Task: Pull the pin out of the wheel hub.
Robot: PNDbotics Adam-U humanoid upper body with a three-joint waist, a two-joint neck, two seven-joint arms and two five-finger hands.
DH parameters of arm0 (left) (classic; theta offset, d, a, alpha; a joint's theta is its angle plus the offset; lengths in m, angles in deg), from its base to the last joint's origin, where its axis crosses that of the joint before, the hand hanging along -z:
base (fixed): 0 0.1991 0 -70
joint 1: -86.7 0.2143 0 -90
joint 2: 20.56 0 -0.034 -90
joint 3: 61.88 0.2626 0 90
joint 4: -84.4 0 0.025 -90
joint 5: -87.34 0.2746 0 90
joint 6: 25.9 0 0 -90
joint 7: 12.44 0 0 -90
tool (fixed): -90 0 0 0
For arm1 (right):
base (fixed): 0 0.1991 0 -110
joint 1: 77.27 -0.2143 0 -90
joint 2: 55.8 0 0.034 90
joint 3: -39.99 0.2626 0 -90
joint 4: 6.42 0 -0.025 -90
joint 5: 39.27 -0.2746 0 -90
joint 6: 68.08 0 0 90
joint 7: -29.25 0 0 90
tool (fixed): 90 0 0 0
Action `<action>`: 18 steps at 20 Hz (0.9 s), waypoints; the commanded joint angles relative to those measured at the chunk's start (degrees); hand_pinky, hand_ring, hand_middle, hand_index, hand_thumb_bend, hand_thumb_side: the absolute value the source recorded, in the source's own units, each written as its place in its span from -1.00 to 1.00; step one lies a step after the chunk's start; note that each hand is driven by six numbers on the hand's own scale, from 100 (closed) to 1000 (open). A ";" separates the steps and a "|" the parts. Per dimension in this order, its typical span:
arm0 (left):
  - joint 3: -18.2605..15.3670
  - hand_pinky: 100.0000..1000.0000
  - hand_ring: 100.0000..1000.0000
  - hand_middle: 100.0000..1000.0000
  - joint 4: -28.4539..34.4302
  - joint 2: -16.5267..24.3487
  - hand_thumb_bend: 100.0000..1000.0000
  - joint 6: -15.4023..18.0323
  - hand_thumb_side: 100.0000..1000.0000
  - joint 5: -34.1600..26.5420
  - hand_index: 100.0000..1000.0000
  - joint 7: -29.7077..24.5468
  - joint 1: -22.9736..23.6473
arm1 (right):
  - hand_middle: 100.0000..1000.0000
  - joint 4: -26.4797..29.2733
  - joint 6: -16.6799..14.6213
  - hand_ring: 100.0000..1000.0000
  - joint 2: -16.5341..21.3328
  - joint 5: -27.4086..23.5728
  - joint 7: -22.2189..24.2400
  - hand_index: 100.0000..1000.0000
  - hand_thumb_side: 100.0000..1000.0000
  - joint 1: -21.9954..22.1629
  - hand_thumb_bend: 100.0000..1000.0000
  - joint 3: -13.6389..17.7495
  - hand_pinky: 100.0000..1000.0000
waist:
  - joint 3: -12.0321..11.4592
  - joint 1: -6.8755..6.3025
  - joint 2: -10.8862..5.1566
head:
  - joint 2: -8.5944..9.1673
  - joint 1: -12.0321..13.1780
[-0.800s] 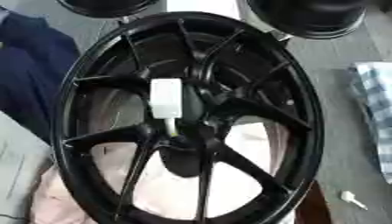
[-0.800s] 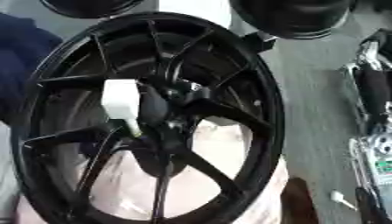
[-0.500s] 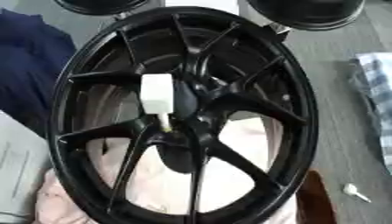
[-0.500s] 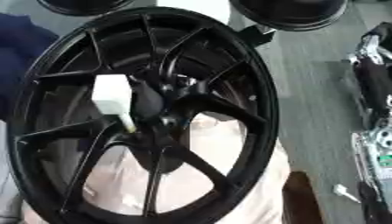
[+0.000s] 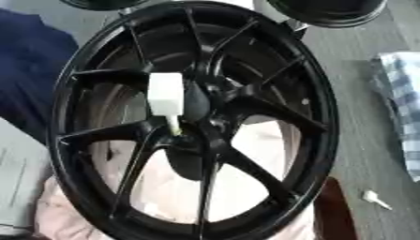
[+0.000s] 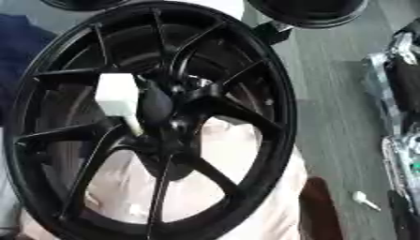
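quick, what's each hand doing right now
Left hand: not in view.
Right hand: not clearly in view; black and silver machinery at the right edge may be its arm, fingers unseen.

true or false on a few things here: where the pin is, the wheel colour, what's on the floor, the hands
1. The white pin sits at the hub. True.
2. The wheel is silver. False: it is black.
3. A small white piece lies on the floor right of the wheel. True.
4. A robot hand grips the pin. False: no hand shows in either view.
5. The pin lies on the floor. False: it is at the hub.
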State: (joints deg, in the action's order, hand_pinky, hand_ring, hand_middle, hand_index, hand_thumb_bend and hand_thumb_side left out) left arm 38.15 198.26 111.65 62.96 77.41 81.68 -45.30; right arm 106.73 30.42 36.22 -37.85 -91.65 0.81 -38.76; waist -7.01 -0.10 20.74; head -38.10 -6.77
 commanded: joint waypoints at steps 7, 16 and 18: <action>11.97 0.62 0.49 0.35 0.74 2.04 -0.82 -3.27 -0.45 6.76 0.67 -7.95 -12.40 | 0.17 0.87 0.36 0.60 3.16 0.71 0.94 0.40 -0.25 0.16 -1.00 -0.51 0.55 | 0.25 -1.13 -1.95 | 2.36 -0.32; 24.98 0.66 0.54 0.41 0.74 -6.45 -0.75 -3.86 -0.36 9.35 0.68 -15.95 -25.41 | 0.17 0.54 0.59 0.60 3.85 1.01 1.48 0.40 -0.24 1.12 -1.00 -0.96 0.56 | -0.80 -1.35 -2.25 | 3.24 -1.47; 27.87 0.66 0.53 0.41 0.74 -8.57 -0.75 -5.45 -0.35 9.00 0.68 -17.73 -28.30 | 0.17 0.49 0.64 0.60 3.77 1.07 1.40 0.40 -0.23 1.46 -1.00 -0.84 0.56 | -1.31 -1.17 -2.38 | 3.27 -1.90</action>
State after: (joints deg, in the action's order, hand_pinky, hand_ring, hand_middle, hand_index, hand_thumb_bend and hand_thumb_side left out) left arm 65.07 198.56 103.37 58.13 86.50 65.03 -72.40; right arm 106.72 31.10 38.31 -37.34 -90.39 2.46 -39.83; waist -8.39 -1.31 19.81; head -35.59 -8.31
